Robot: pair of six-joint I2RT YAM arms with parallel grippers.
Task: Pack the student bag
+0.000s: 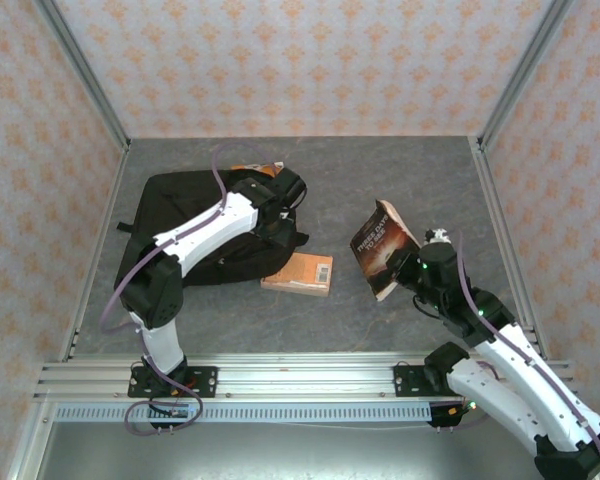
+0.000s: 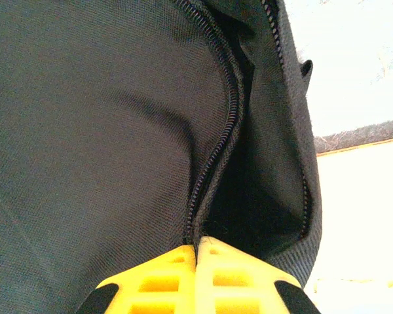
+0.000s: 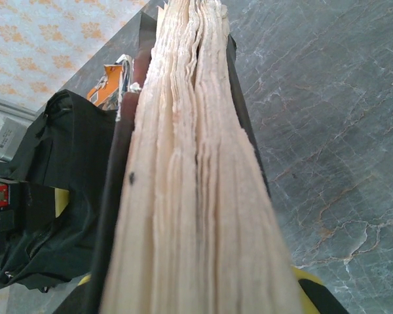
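The student bag (image 1: 195, 225) is a black backpack lying at the back left of the table. My left gripper (image 1: 280, 192) reaches over its right end. In the left wrist view the yellow fingertips (image 2: 213, 252) are pressed together, pinching the fabric edge by the zipper (image 2: 226, 131), and the bag's dark opening (image 2: 255, 196) gapes beside them. My right gripper (image 1: 422, 268) holds a dark-covered book (image 1: 384, 248) tilted up above the table at mid right. Its cream page edges (image 3: 196, 196) run up between my right gripper (image 3: 196, 297), shut on the book.
An orange book (image 1: 298, 272) lies flat on the grey table (image 1: 400, 180) just right of the bag. Another orange item (image 1: 256, 170) peeks out behind the bag. Patterned walls close in the left, back and right sides.
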